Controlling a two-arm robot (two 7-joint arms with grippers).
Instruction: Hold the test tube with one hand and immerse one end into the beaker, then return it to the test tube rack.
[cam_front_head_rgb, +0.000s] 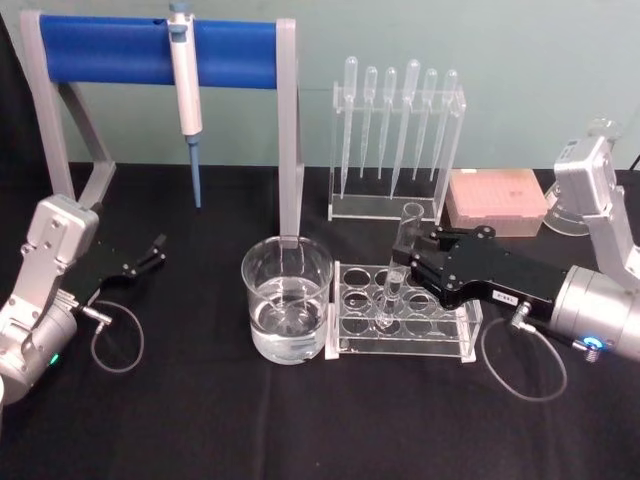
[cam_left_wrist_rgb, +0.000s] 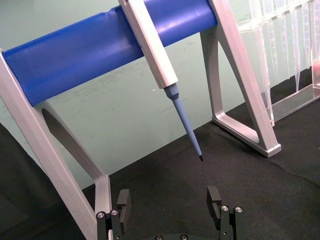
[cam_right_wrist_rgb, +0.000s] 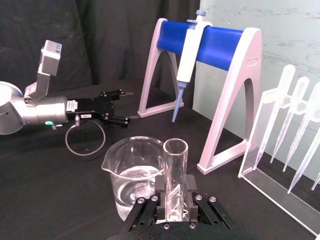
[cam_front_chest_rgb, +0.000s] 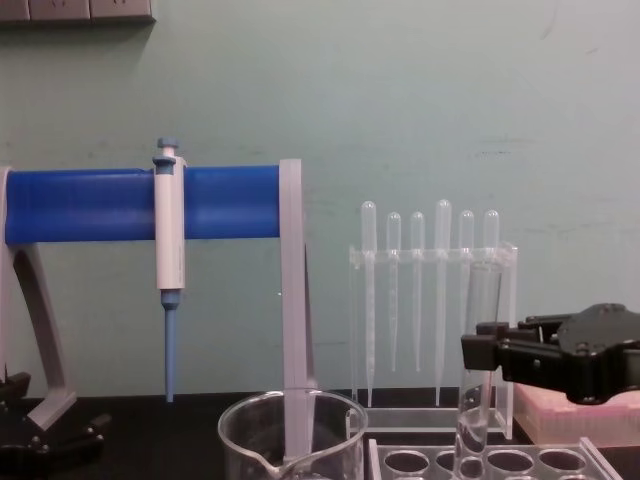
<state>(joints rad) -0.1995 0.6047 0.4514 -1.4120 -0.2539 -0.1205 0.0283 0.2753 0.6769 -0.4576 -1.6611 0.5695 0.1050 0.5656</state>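
Currently the right gripper (cam_front_head_rgb: 408, 262) is clamped on the test tube (cam_front_head_rgb: 398, 262), which stands upright in the clear rack (cam_front_head_rgb: 400, 340) just beside the beaker (cam_front_head_rgb: 287, 300) of water on the table (cam_front_head_rgb: 200, 420). Well apart at the left, the left gripper (cam_front_head_rgb: 152, 250) hovers with its fingers spread wide.

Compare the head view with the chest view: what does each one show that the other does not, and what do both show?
Head view alone: the whole left gripper, open and parked at the left, the water in the beaker, and the tube bottom in the rack. Chest view alone: wall sockets at the top. Both: the right gripper shut on the upright tube, the pipettor on its blue stand, and the pipettes.
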